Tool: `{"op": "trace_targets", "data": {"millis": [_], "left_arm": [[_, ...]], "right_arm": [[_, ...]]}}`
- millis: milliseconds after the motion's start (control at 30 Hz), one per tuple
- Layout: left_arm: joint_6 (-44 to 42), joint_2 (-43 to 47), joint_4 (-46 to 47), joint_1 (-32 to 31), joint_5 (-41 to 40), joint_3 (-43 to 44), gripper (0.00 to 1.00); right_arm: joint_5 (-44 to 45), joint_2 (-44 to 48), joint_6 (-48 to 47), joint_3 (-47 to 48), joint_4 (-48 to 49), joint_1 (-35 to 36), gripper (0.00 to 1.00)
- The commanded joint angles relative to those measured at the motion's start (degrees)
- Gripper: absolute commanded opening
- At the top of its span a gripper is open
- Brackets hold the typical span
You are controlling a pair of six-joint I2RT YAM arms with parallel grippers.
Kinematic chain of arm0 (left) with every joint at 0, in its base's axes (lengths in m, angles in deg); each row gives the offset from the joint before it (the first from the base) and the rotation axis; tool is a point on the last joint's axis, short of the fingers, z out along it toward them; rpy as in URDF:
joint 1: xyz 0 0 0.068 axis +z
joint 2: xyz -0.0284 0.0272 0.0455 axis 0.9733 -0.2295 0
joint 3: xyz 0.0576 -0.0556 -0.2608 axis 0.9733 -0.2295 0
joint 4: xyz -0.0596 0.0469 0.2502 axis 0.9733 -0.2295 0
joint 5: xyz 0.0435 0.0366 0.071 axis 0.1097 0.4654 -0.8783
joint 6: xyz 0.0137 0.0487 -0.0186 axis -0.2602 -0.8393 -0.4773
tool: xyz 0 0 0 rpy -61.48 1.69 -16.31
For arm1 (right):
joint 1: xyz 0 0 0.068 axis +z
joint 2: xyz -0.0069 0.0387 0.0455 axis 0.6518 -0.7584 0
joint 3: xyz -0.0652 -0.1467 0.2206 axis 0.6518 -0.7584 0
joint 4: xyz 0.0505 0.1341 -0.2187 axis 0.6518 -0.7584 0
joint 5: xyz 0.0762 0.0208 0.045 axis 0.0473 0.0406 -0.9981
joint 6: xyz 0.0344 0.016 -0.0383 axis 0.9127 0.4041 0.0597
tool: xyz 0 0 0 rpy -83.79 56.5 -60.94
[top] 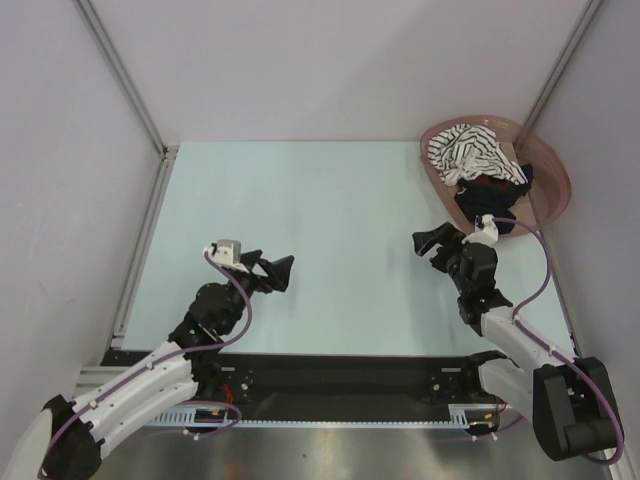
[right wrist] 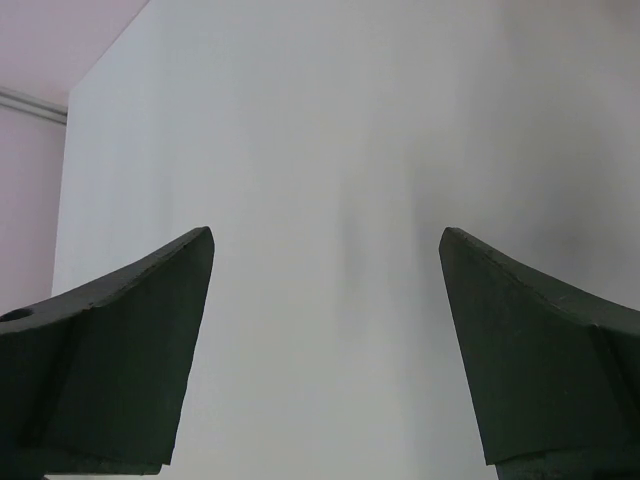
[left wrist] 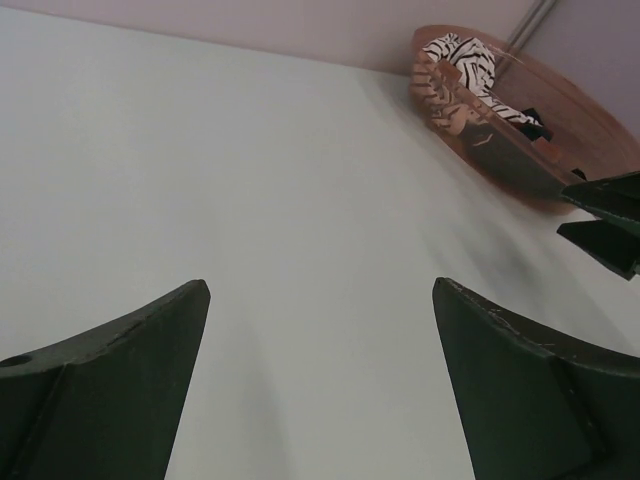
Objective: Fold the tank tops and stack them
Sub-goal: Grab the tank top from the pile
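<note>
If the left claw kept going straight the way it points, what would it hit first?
Probably only the bare table ahead of the open left claw. The pink basin and the right claw lie off to one side of that line, though depth is unclear.

The left arm (top: 150, 385) and right arm (top: 515, 345) have white shell links and black joints. The black two-finger left gripper (top: 286, 273) and right gripper (top: 424, 245) end in matte dark wedge-shaped fingers (left wrist: 110, 390) tapering to blunt tips. Behind each gripper sits a small white camera block (top: 226, 249), trailed by a looping purple cable (top: 245, 300).
</note>
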Motion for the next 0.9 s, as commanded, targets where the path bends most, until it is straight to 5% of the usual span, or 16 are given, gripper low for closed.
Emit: {"op": "trace_targets", "data": {"millis": [0, 233, 467, 867], "left_arm": [[-1.06, -0.69, 3.13, 0.37, 2.11, 0.44, 1.00], [-0.97, -2.72, 4.00, 0.37, 4.58, 0.97, 1.00], [-1.59, -2.90, 5.23, 0.37, 7.39, 0.88, 1.00], [-1.59, -3.42, 5.41, 0.37, 7.57, 0.62, 1.00]], "right_arm": [[-1.42, 0.08, 0.24, -0.03, 3.98, -0.17, 1.00], [-1.43, 1.40, -4.94, 2.16, 0.66, -0.08, 0.88], [6.81, 0.09, -10.47, 20.69, -21.02, -1.22, 0.74], [15.26, -27.50, -10.30, 51.81, -33.90, -11.07, 0.72]]}}
